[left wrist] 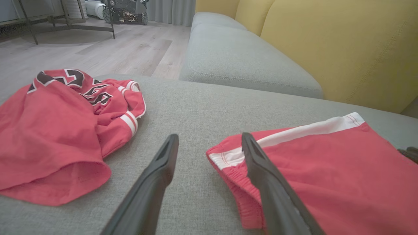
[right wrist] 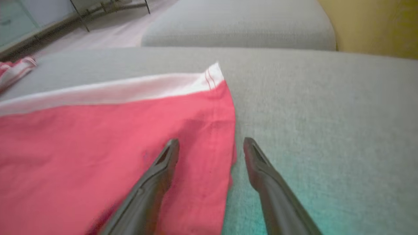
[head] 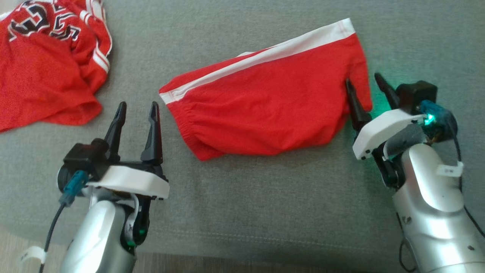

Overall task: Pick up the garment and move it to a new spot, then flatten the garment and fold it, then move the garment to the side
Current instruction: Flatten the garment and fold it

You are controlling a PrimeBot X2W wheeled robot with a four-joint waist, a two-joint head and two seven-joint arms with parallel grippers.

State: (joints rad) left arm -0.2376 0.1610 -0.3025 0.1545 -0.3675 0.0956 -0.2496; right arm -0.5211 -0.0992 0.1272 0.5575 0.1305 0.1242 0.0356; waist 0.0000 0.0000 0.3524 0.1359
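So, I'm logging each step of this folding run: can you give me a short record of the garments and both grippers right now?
surface: grey sofa cushion
red shorts: lying flat mid-cushion, white stripe along the far edge
red jersey: crumpled, far left of the cushion
left gripper: open, beside the shorts' waistband end, holding nothing
right gripper: open, straddling the shorts' right edge, one finger over fabric, one over cushion

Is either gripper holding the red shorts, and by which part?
Nothing is held. The left gripper and right gripper are open; the right straddles an edge of the red white-striped fabric shorts.
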